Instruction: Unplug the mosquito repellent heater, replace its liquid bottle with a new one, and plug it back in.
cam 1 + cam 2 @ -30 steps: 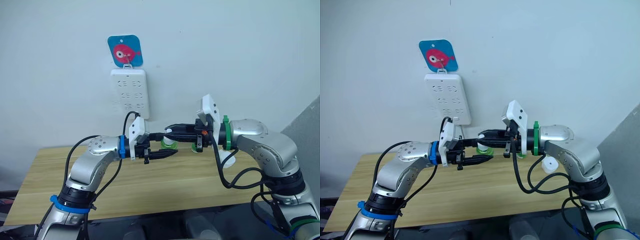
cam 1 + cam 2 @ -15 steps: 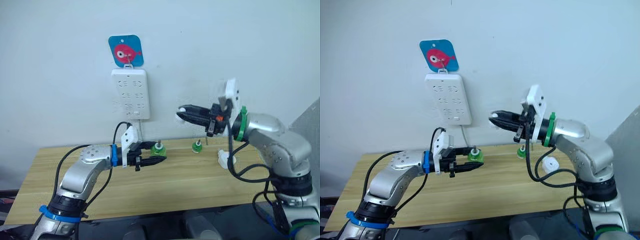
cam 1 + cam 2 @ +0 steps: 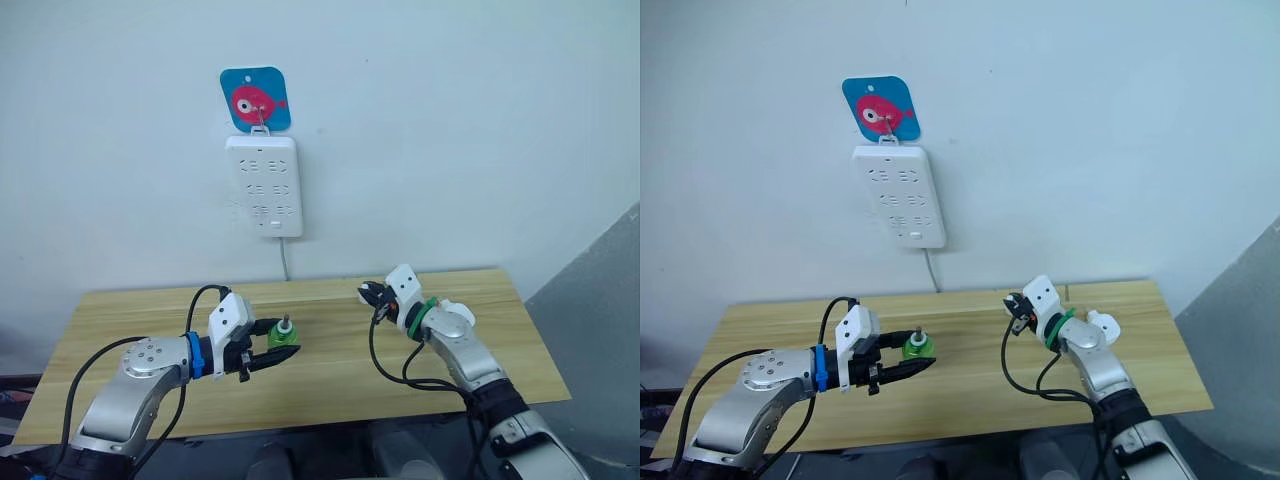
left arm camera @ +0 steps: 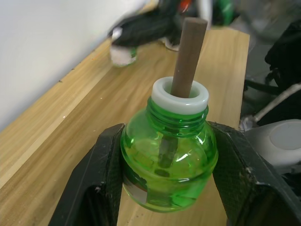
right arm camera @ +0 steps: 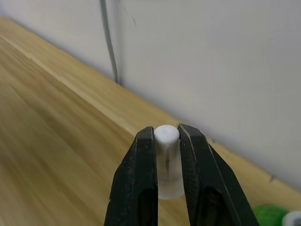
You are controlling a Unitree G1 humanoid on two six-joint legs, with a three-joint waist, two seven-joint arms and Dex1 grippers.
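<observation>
My left gripper (image 3: 284, 353) is shut on a green liquid bottle (image 4: 168, 160) with a white neck and a brown wick, held upright over the left middle of the wooden table (image 3: 130, 305). My right gripper (image 3: 367, 293) hovers low over the table's right half, shut on a small white cap (image 5: 167, 141). The mosquito repellent heater (image 3: 449, 308), a small white rounded unit, lies on the table just behind my right forearm, partly hidden by it. A bit of something green (image 5: 270, 214) shows beside the right fingers.
A white power strip (image 3: 263, 185) hangs on the wall under a blue sign with a pink fish (image 3: 254, 100). Its cable (image 3: 285, 262) drops behind the table's back edge. The table ends close to my right arm.
My right arm has dropped from high near the wall to just above the table. My left gripper has pulled back and to the left, carrying the green bottle with it.
</observation>
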